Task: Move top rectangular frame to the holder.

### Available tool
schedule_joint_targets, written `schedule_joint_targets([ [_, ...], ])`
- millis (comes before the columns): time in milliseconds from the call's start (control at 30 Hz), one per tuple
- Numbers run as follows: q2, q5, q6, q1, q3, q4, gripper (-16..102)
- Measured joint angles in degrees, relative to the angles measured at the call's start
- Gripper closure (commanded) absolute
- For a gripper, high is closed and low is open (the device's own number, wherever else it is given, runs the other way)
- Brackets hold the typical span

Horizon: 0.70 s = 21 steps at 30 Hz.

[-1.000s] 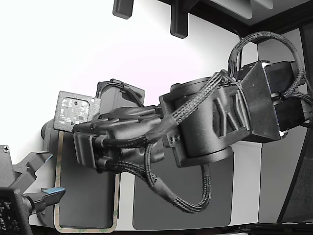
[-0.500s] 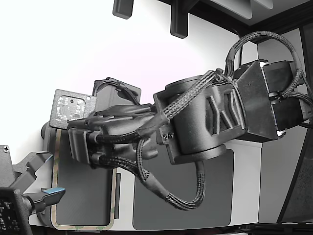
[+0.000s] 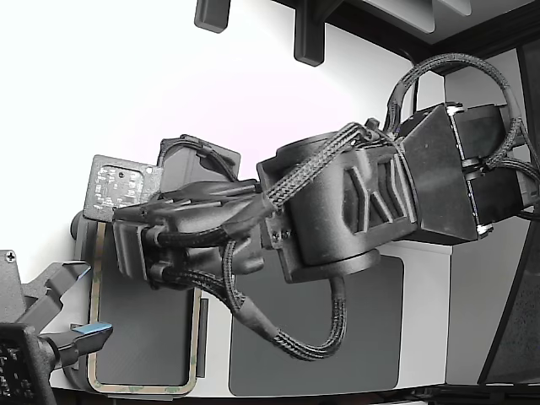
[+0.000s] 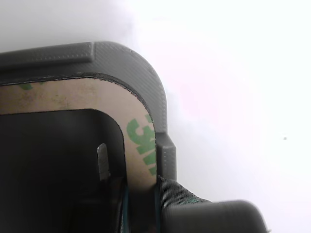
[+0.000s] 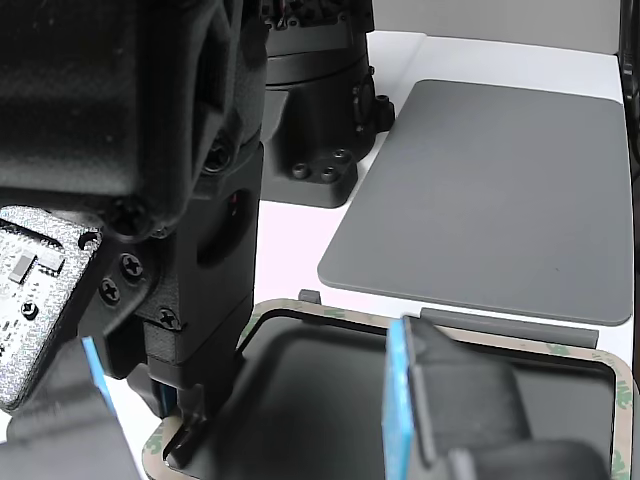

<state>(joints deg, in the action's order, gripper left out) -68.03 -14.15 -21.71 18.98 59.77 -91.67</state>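
A: What is the gripper (image 5: pixel 185 425) doing?
B: Its fingers are pinched on the frame (image 4: pixel 138 141) at a rounded corner, one finger inside the rim and one outside.
A: And where does the frame lie?
B: Directly beneath the gripper, seated in the holder (image 4: pixel 146 80), whose raised wall runs just outside the rim. The mat (image 5: pixel 500 190) lies close beside it.

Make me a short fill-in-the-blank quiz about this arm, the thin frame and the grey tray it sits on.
1. The lettering printed on the beige frame is ____.
2. In the wrist view, the frame rests on the ____ holder.
3. In the exterior view, the dark mat lies to the ____ of the frame.
4. The gripper touches the frame at its ____.

Missing words: green; grey; right; corner
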Motion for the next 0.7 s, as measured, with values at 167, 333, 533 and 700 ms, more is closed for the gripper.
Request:
schedule_joint_targets([
  [167,0.0,0.09,0.0,0.0,1.14,0.97,96],
  [333,0.0,0.26,0.0,-0.09,1.58,1.14,96],
  [533,0.0,0.35,0.26,-0.44,2.11,1.32,96],
  [700,0.0,0.44,0.26,-0.44,2.72,1.93,96],
])
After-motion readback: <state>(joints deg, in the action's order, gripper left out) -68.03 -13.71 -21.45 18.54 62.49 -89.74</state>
